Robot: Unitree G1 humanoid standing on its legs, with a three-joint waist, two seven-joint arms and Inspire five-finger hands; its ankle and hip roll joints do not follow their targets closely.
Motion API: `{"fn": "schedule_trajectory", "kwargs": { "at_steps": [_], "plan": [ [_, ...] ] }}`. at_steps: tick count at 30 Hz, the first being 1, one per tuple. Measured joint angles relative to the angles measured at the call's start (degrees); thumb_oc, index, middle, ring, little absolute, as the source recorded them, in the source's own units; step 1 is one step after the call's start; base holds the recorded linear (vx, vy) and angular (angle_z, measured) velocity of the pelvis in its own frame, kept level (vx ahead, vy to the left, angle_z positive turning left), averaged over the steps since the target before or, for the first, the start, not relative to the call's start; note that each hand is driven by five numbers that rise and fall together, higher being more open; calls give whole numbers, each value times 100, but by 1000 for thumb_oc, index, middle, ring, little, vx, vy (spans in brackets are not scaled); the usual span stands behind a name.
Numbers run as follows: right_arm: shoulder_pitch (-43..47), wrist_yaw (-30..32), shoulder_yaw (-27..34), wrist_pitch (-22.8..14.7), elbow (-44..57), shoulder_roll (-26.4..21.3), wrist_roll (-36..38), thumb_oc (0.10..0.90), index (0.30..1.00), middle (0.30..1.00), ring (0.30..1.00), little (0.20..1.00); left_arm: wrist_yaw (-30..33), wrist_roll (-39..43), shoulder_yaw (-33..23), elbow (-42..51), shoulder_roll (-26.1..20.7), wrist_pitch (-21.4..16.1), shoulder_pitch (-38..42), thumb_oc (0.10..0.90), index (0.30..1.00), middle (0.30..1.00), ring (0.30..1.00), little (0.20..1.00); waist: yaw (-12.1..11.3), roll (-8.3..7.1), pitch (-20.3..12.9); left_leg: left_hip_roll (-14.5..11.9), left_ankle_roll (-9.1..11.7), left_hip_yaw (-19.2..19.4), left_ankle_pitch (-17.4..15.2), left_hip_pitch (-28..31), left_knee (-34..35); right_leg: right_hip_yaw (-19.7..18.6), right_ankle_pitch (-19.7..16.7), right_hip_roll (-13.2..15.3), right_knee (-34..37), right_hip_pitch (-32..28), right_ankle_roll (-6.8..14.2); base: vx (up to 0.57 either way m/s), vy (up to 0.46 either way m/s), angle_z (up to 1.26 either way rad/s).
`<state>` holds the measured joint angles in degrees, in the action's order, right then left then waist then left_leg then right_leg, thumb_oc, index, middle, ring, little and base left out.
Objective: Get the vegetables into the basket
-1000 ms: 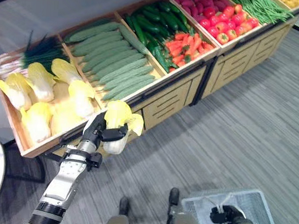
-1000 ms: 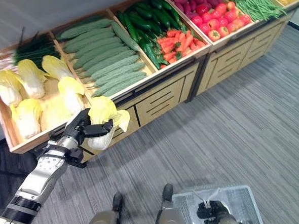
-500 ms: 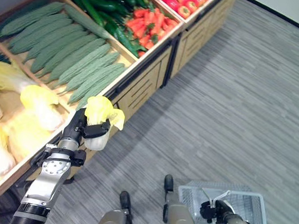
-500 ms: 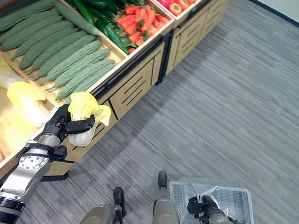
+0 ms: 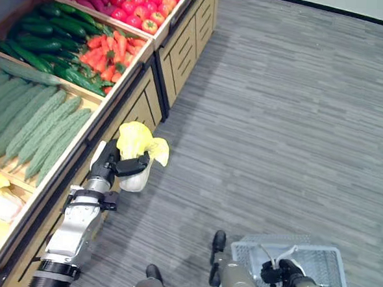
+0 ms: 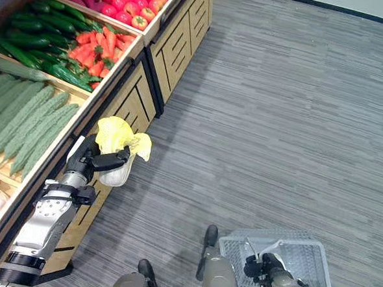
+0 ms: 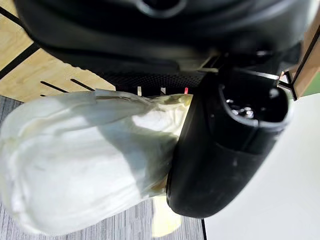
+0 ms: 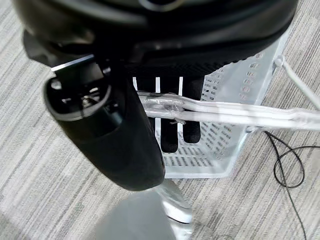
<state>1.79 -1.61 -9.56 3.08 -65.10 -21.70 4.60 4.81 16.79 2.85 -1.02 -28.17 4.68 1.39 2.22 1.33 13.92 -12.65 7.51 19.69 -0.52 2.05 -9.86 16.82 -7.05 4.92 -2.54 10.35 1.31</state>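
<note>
- A grey striped floor (image 5: 291, 110) runs beside a long wooden produce stand (image 5: 142, 101), whose bins hold ridged green gourds (image 5: 30, 127), dark cucumbers (image 5: 48, 37), carrots (image 5: 109, 47) and red tomatoes (image 5: 131, 13).
- The white mesh basket (image 5: 314, 268) hangs low at the robot's right side, well apart from the stand; I see nothing in the part of it that shows.
- The right hand (image 8: 170, 125) has its fingers curled round the basket's pale handle (image 8: 225, 111), carrying it.
- The left hand (image 5: 115, 168) is clamped on a napa cabbage (image 5: 139, 154): thumb across the white stalk, yellow leaves standing above the fingers, held in the air just off the stand's front edge.
- Step in hand, as I judge it: the carry from stand to basket, with the cabbage picked and not yet delivered.
- The next move calls for swinging the left arm across to the right, over the basket's open top, then lowering and loosening the fingers.
- Against one second ago, the whole view has swung rightward, so the camera turned; the bin of cabbages has mostly left the picture, while the grip on the cabbage and on the handle looks unchanged.
</note>
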Motion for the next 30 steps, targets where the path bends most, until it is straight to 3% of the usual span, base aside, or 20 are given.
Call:
{"fn": "schedule_trajectory", "kwargs": {
  "at_steps": [2,3,5,6,7,8,9,10,12,13,14,15,17,20,24,25,27,29,30],
  "plan": [
    [69,-40,-132,-18,-126,-93,-44,400,300,300,300,300,4,3,121,-132,16,1,-5,400,300,300,300,300,-234,-100,-56,134,145,-1080,-144,-504,-705,-227,-3,46,181,-70,-18,156,14,-50],
    [124,-22,-213,-17,-121,-168,-77,400,300,300,300,300,-28,7,188,-183,23,3,-11,400,300,300,300,300,-277,-149,-36,275,258,-1340,-244,-586,-401,-248,-29,58,257,-113,18,204,69,-15],
    [186,4,-215,2,-225,-180,-276,400,300,300,300,300,-26,13,341,-159,40,-26,9,400,300,300,300,300,-317,-252,-86,795,114,-2288,-230,-722,574,-510,-83,56,462,-69,97,119,81,-24],
    [288,8,-217,1,-297,-178,-346,400,300,300,300,300,-31,10,379,-149,20,-28,7,400,300,300,300,300,-401,-305,-74,1002,12,-2365,-175,-820,859,-642,-48,41,573,-33,139,79,60,-64],
    [367,5,-221,0,-336,-180,-398,400,300,300,300,300,-32,9,383,-151,21,-25,-14,400,300,300,300,300,-448,-318,-67,1105,-63,-2344,-135,-917,850,-703,27,6,676,-15,243,100,78,-82],
    [499,11,-238,-3,-417,-176,-427,400,300,300,300,300,-19,9,381,-156,33,-20,-79,400,300,300,300,300,-532,-189,-121,1098,-134,-2315,-171,-1036,729,-700,147,-120,679,-2,352,97,100,-129],
    [628,4,-258,-15,-444,-225,-443,400,300,300,300,300,-7,8,356,-109,17,-18,-176,400,300,300,300,300,-681,46,-145,729,-165,-2291,-17,-1078,665,-680,311,-454,-60,327,36,115,171,-112],
    [607,81,-211,-47,-353,-71,-444,400,300,300,300,300,-10,4,327,-127,-180,-17,-161,400,300,300,300,300,-598,-289,-48,814,-188,-2106,147,-1099,413,-635,286,-224,-464,331,98,80,201,-68],
    [494,33,-124,-101,-193,66,-438,400,300,300,300,300,-38,1,312,-117,-337,10,-216,400,300,300,300,300,-440,-672,-94,1006,-428,-1962,-19,-1106,211,-667,296,-97,-327,387,125,59,196,-8],
    [466,50,-21,-95,-136,35,-422,400,300,300,300,300,-62,-3,326,-110,-348,14,-228,400,300,300,300,300,-432,-649,-91,1052,-620,-1875,-126,-997,251,-696,273,-112,-219,402,168,11,210,-50],
    [545,107,68,-85,-132,24,-406,400,300,300,300,300,-99,-34,303,-59,-399,14,-217,400,300,300,300,300,-408,-571,-24,989,-692,-1655,63,-900,553,-723,329,-102,-491,596,170,3,244,-54],
    [404,60,12,-81,-116,70,-400,400,300,300,300,300,-98,-109,311,-63,-481,15,-227,400,300,300,300,300,-397,-691,-51,1223,-718,-1530,36,-874,541,-910,64,118,-432,581,246,-10,182,-54],
    [397,54,5,-76,-118,93,-401,400,300,300,300,300,-97,-112,258,-62,-525,14,-238,400,300,300,300,300,-419,-617,-21,1251,-730,-1400,17,-932,525,-1033,-199,110,-64,503,284,-11,121,-35],
    [466,137,13,-59,24,157,-406,400,300,300,300,300,-71,-117,78,-75,-536,15,-248,400,300,300,300,300,-392,-636,66,1332,-788,-1114,16,-947,522,-1246,-610,132,364,441,262,-16,75,-42],
    [601,54,-135,24,24,174,-367,400,300,300,300,300,-23,-127,-29,-76,-709,12,-203,400,300,300,300,300,-373,-801,160,1351,-899,-621,-205,-922,286,-1605,-981,149,684,385,403,-12,3,-57],
    [668,46,-224,24,-10,176,-366,400,300,300,300,300,-15,-126,-35,-75,-760,15,-187,400,300,300,300,300,-379,-780,185,1251,-961,-489,-197,-893,285,-1553,-919,149,689,376,454,-139,-41,-47],
    [697,98,-233,95,-142,144,-375,400,300,300,300,300,-16,-125,-28,-74,-667,15,-80,400,300,300,300,300,-524,-546,276,953,-973,-433,-196,-822,264,-907,-210,229,-62,296,600,-176,-10,-34],
    [610,87,-226,142,-176,78,-374,400,300,300,300,300,-18,-124,1,-65,-737,16,-32,400,300,300,300,300,-705,-483,288,808,-944,-385,-166,-657,330,-686,349,604,-901,-4,909,-143,-23,-28],
    [575,72,-222,129,-142,53,-374,400,300,300,300,300,-15,-125,-3,-65,-812,18,-39,400,300,300,300,300,-796,-533,259,799,-920,-333,-151,-608,337,-602,393,808,-790,-282,952,-126,-77,-51]
  ]
}}
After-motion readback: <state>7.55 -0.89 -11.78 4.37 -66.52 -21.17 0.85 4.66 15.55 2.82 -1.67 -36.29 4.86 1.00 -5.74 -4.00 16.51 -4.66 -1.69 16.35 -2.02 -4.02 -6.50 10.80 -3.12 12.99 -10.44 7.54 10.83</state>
